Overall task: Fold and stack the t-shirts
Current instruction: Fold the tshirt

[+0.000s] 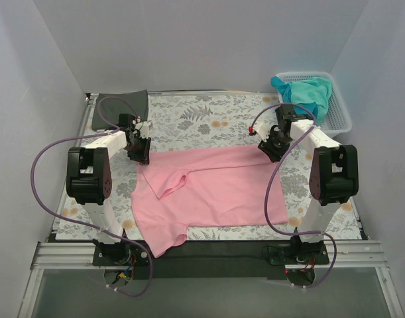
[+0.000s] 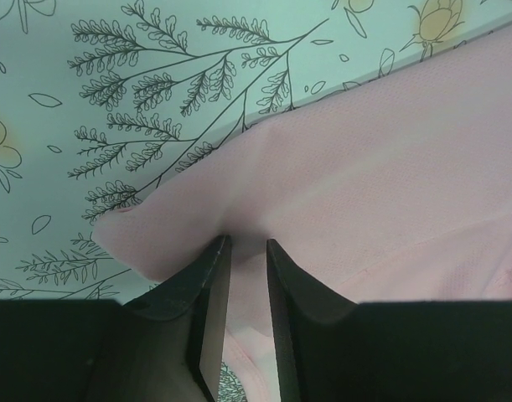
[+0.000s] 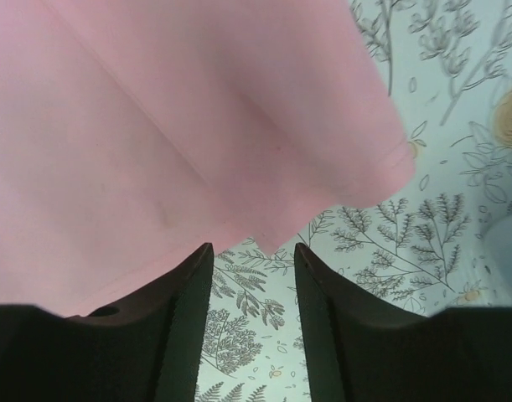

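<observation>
The light pink t-shirt (image 1: 215,189) lies spread across the middle of the table, with a fold near its left side. My left gripper (image 1: 141,154) is at its far left corner. In the left wrist view the gripper (image 2: 247,243) has narrow jaws slightly apart over the pink cloth (image 2: 381,167). My right gripper (image 1: 270,149) is at the far right corner. In the right wrist view it (image 3: 253,247) is open and empty, with the shirt's edge (image 3: 197,126) just beyond its tips. The charcoal grey t-shirt (image 1: 121,109) lies at the far left. The teal t-shirt (image 1: 301,91) is in the basket.
The white mesh basket (image 1: 338,112) stands at the far right corner of the table. The floral tablecloth (image 1: 209,116) covers the table. Grey walls close in the back and both sides. Purple cables loop beside both arms.
</observation>
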Action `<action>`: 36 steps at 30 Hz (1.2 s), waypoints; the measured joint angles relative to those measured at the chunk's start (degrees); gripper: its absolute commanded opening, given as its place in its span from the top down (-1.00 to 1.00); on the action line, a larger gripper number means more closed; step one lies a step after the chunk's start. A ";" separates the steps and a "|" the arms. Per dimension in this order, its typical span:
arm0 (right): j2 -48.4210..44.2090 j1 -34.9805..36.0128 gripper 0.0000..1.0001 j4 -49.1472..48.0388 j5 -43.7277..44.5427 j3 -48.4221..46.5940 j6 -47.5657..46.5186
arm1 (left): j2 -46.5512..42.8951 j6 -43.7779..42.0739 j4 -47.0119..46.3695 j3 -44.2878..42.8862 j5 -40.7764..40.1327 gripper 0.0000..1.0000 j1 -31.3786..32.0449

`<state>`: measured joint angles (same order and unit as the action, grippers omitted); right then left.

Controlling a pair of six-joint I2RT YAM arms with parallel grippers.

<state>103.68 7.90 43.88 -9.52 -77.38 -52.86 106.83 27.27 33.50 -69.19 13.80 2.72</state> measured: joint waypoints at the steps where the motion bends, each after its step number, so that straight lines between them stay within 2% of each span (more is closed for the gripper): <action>1: 0.57 0.00 0.10 0.00 0.42 0.42 -0.50 | 0.00 0.00 0.02 0.00 0.09 0.51 0.00; 8: 2.80 0.00 0.06 -1.20 2.60 1.49 -2.89 | 0.00 -0.02 0.61 -0.09 0.17 0.50 0.00; 11: 3.02 0.00 0.25 -2.19 3.13 1.49 -3.56 | 0.00 0.00 0.81 -0.20 0.17 0.50 0.00; 12: 3.17 0.00 0.40 -2.27 3.23 1.49 -3.72 | 0.00 0.00 0.83 -0.20 0.15 0.50 0.00; 14: 3.54 0.00 0.49 -2.45 3.41 1.49 -4.28 | 0.00 -0.02 0.92 -0.20 0.15 0.50 0.00; 20: 3.69 0.00 0.50 -2.73 3.58 1.86 -4.81 | 0.02 -0.24 0.96 -0.22 0.11 0.50 0.00; 24: 3.69 0.00 0.31 -2.62 3.61 2.54 -5.11 | 0.15 -0.33 0.98 -0.33 0.13 0.50 0.00; 26: 3.69 0.00 0.41 -2.62 3.61 2.58 -5.29 | 0.37 -0.39 1.11 -0.63 0.13 0.51 0.00; 27: 3.69 0.00 0.65 -2.60 3.61 2.60 -5.38 | 0.48 -0.39 1.18 -0.81 0.13 0.51 0.00; 30: 3.69 0.00 0.97 -2.56 3.58 2.60 -5.68 | 0.57 -0.46 1.25 -0.96 0.11 0.51 0.00; 36: 3.50 0.00 0.97 -1.51 3.58 2.60 -5.46 | 0.61 -0.61 1.36 -1.05 0.07 0.52 0.00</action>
<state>107.18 7.90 42.37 -5.93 -74.78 -58.33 107.44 26.65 34.85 -70.24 13.87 2.72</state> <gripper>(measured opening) 0.020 0.245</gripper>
